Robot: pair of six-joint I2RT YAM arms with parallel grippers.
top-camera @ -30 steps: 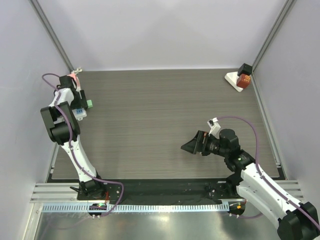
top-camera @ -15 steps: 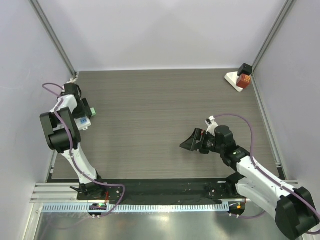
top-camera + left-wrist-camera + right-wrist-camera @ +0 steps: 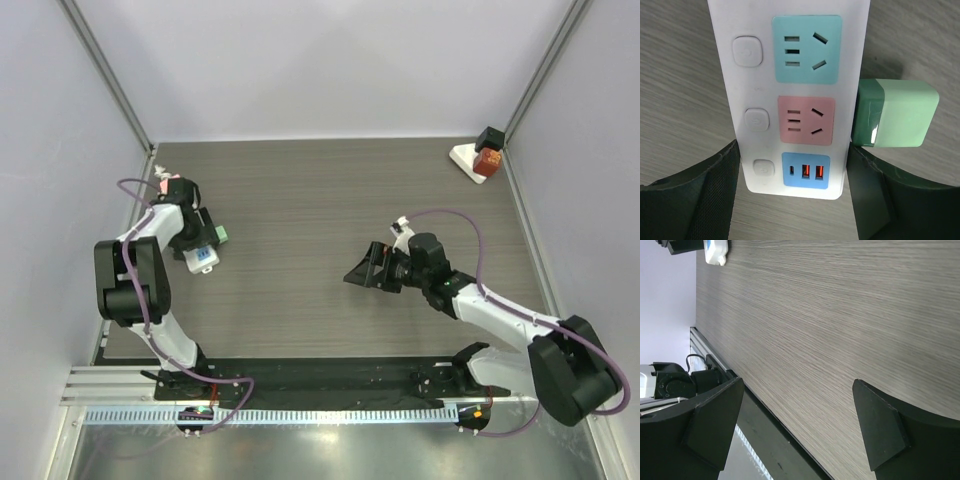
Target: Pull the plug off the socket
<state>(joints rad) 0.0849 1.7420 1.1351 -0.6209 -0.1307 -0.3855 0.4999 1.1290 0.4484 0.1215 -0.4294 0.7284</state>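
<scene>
At the far left of the bench [image 3: 320,190], the left hand [image 3: 203,243] has a white power strip [image 3: 203,258] between its fingers. In the left wrist view the two dark fingers [image 3: 715,195] press against the strip's long sides at its near end, closed on it, and the strip [image 3: 790,60] lies face up between them. Its face carries a teal socket [image 3: 806,49] farthest from the hand, then a pink socket [image 3: 806,120], then a blue panel [image 3: 805,170] with small ports lit red. A round white button sits to the left of each.

The green plug [image 3: 895,114] is right against the strip's right edge, level with the pink socket and just ahead of the right finger. Whether its pins are in the strip cannot be told. From above, the plug [image 3: 220,235] shows as a small green block on the strip's right side.

Well to the right, near the middle of the bench, the right hand [image 3: 365,275] hangs with its fingers spread wide and nothing between them. Its wrist view shows wood grain and the bench's front edge between the fingers [image 3: 880,430].

In the far right corner stands a white block [image 3: 466,158] with red and black pieces on it.
</scene>
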